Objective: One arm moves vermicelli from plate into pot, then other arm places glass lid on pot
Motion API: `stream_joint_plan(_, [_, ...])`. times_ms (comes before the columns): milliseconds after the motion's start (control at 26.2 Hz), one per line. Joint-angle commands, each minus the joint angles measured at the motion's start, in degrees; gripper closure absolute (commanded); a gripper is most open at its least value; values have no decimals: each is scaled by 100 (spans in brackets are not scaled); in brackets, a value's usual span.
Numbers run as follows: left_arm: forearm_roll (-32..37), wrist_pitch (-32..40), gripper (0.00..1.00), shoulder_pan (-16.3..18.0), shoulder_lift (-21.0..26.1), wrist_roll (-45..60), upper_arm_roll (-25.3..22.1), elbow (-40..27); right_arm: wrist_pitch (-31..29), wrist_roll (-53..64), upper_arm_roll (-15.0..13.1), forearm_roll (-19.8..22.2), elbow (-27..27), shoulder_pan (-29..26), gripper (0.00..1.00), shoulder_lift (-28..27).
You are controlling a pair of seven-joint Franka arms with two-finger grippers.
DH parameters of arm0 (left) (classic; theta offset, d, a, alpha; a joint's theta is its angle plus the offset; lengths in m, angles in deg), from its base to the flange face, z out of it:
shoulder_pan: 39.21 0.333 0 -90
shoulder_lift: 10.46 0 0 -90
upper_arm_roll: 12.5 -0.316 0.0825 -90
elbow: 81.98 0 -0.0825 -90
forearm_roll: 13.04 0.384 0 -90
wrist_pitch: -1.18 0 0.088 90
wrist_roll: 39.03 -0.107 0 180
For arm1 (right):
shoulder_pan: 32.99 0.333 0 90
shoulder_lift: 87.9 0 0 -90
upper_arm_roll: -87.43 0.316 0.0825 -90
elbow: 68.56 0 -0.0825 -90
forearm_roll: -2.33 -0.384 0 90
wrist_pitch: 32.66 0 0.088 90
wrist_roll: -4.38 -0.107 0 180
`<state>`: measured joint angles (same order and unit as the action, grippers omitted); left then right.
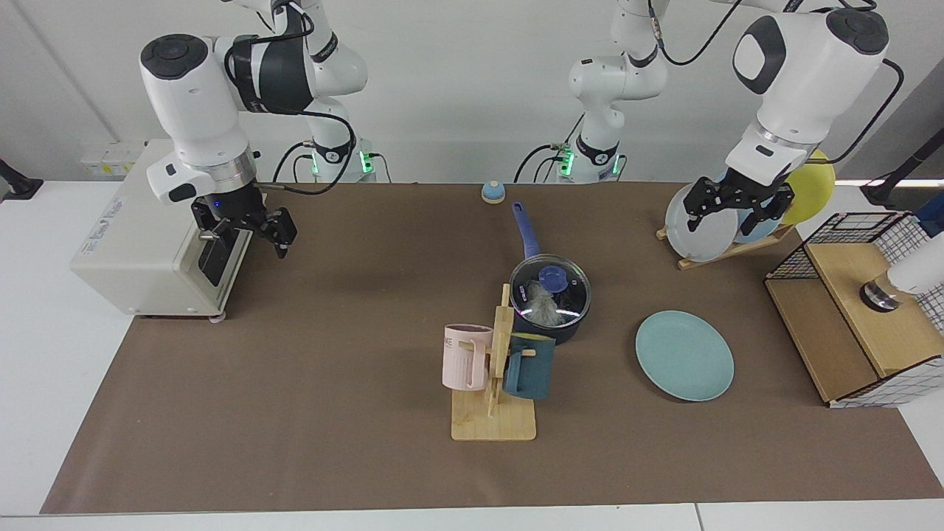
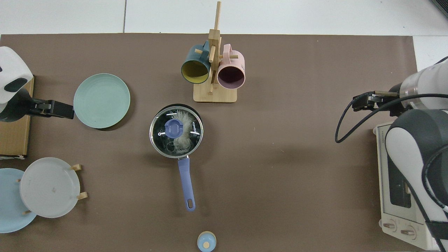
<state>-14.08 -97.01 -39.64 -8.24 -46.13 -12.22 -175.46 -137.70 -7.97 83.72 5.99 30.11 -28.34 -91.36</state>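
Note:
The pot (image 1: 549, 318) stands mid-table with its blue handle (image 2: 185, 183) lying flat. The glass lid (image 1: 551, 290) rests on the pot, its blue knob (image 2: 173, 128) at the centre. Through the glass I see the white vermicelli (image 2: 182, 137) inside the pot. The teal plate (image 1: 684, 355) lies bare beside the pot. My right gripper (image 1: 247, 234) hangs open and holds nothing, in front of the toaster oven and far from the pot. My left gripper (image 1: 731, 214) waits open and holds nothing above the teal plate.
A white toaster oven (image 1: 151, 228) sits at one table end. A wooden mug rack (image 1: 494, 398) with a pink mug and a dark teal mug stands close in front of the pot. A plate rack (image 1: 726, 225), a wire basket (image 1: 863, 310) and a small blue bell (image 1: 493, 192) are nearby.

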Motion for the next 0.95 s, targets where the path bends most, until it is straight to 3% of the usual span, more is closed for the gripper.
stream_joint_plan(0, [-28, 72, 0, 60, -72, -54, 33, -21, 97, 356, 98, -322, 170, -210, 0, 161])
stream_joint_plan(916, [-28, 37, 0, -1, -72, -46, 51, -21, 124, 602, 98, -357, 135, -289, 0, 143])
